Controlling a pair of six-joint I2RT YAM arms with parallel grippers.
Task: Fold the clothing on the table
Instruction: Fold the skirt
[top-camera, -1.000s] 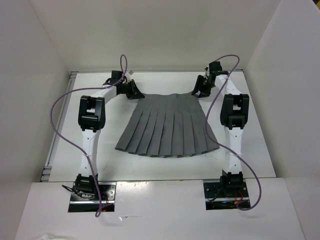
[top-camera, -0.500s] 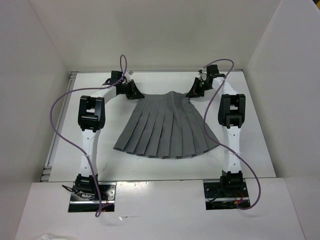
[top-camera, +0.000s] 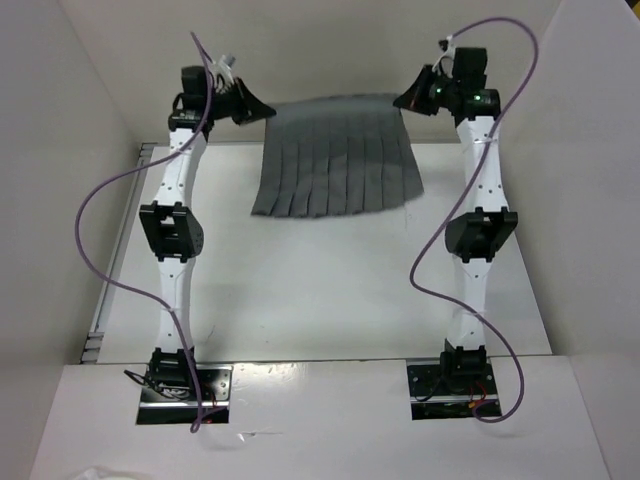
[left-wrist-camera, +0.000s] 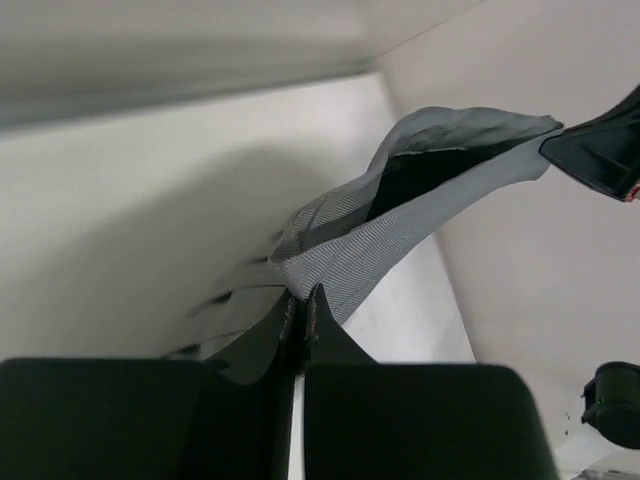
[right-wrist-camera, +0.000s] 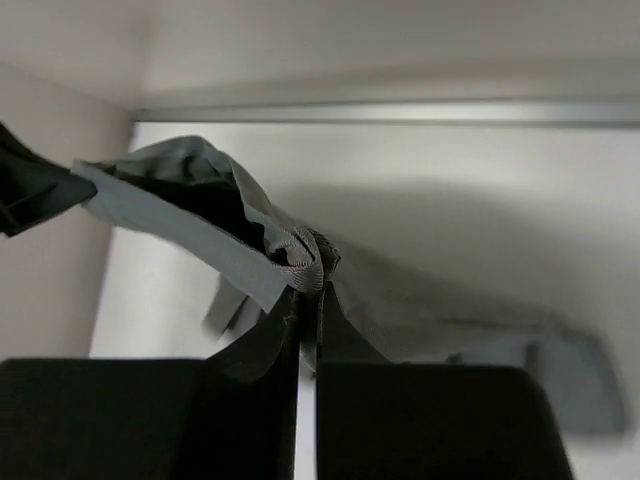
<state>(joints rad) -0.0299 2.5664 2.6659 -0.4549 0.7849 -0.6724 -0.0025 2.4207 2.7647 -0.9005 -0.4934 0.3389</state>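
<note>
Grey pleated clothing (top-camera: 335, 155) hangs in the air above the far half of the counter (top-camera: 330, 300), stretched by its waistband between our two tools. The left tool (top-camera: 262, 110) is pinched shut on the left corner of the band, and the right tool (top-camera: 405, 100) is pinched shut on the right corner. Each wrist view shows a fold of fabric squeezed in a closed pinch, with the band running across to the other tool.

We judge that holding it high and apart like this lets the pleats fall straight under their own weight and opens the garment to its full width, so that it can be laid down flat and square before any fold is made. The hem points down towards the counter; we cannot tell whether it touches the surface or hangs just clear.

The left arm (top-camera: 170, 225) and the right arm (top-camera: 480, 235) mirror each other. Both rise from their bases at the near edge and reach far forward and up, elbows only slightly bent, wrists turned inward so that the tools face one another across the cloth. With so much reach spent, we judge there is little room to go higher, and the fold itself is not yet begun
</note>
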